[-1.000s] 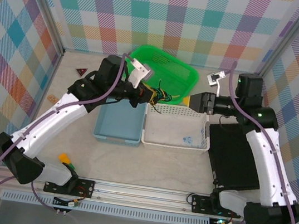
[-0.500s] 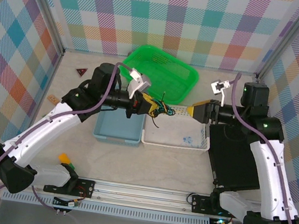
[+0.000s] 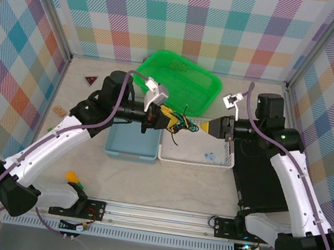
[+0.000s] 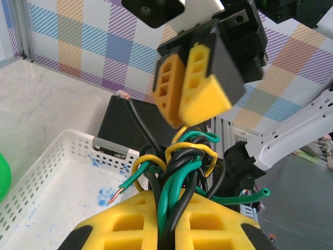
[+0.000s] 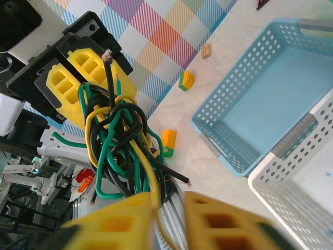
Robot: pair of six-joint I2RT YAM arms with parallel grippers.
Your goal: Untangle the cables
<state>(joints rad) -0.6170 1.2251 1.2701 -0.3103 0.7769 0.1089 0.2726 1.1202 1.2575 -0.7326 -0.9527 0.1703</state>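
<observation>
The cables (image 4: 182, 172) are one tight knot of black, green and yellow wire, held in the air between the two arms. The left end effector (image 3: 166, 119) is clamped on the bundle: from its wrist camera the wires run straight down between its yellow pads, and the loops bunch just ahead of its tips. A black strand (image 4: 136, 117) with a bare tip sticks up and away from the knot, and a green strand (image 4: 127, 183) pokes out sideways.

The right end effector (image 3: 212, 127) faces the left one, its tips at the far side of the knot. Its jaws are nearly together, right over a yellow loop (image 4: 179, 136). I cannot tell whether that loop is pinched between them or merely touching.

Below both end effectors lies the white basket (image 3: 193, 161), and the surface is under that.

The step in hand looks like taking a second grip, so that one wire can be drawn out while the left keeps the rest. Next, I judge, the right needs a firm hold on the yellow wire alone, then a slow pull away from the left end effector. Catching a neighbouring wire too would only tighten the knot
</observation>
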